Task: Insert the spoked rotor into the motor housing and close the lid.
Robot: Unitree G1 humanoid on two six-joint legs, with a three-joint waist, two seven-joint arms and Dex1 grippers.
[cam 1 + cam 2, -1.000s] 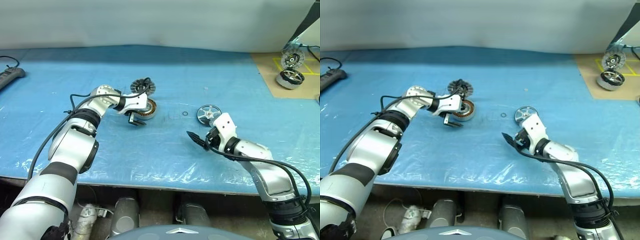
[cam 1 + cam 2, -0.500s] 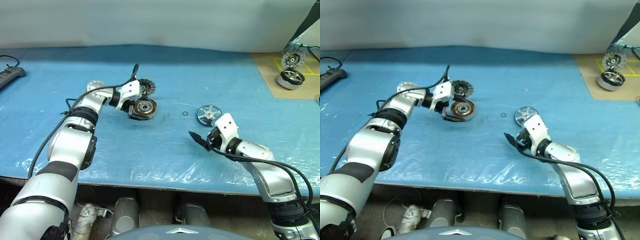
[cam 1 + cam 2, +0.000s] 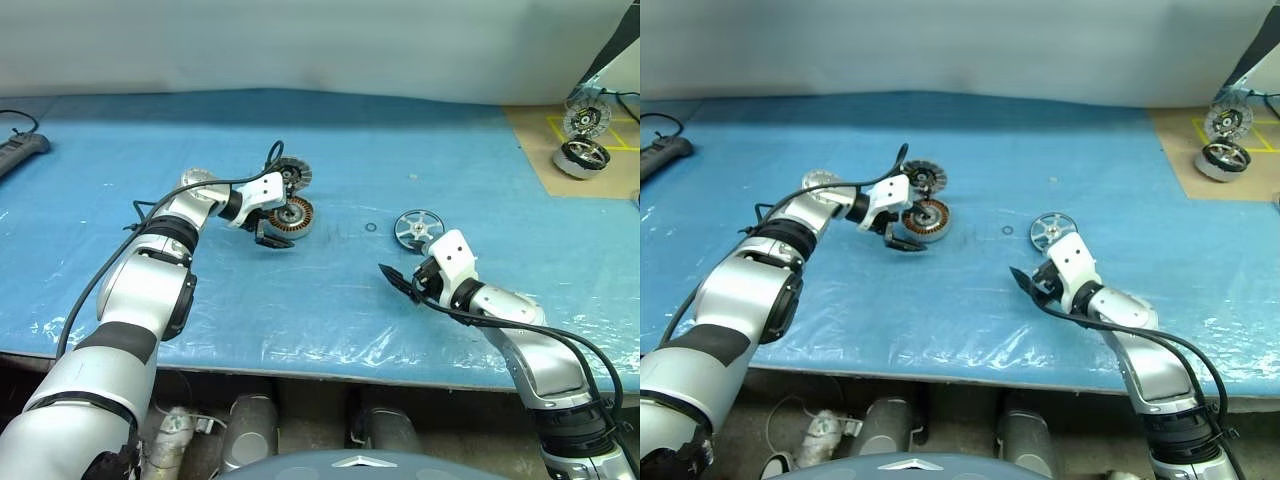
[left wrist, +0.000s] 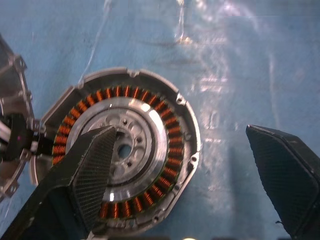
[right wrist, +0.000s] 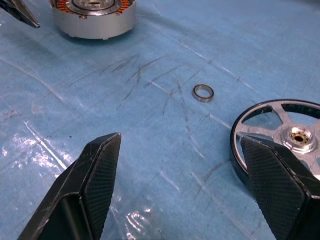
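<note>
Motor housing (image 3: pixel 293 213) sits lid (image 3: pixel 291 175) swung back, coils bared to take rotor. Left gripper (image 3: pixel 271 238) over it, fingers spread, empty. Spoked rotor (image 3: pixel 417 226) to housing's right, right gripper (image 3: pixel 402 283) near it, fingers wide, empty

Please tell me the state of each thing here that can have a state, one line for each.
motor housing: open, copper windings showing, no rotor inside
lid: swung open, standing behind the housing
spoked rotor: lying loose on the table
left gripper: open, over the housing
right gripper: open, empty
</note>
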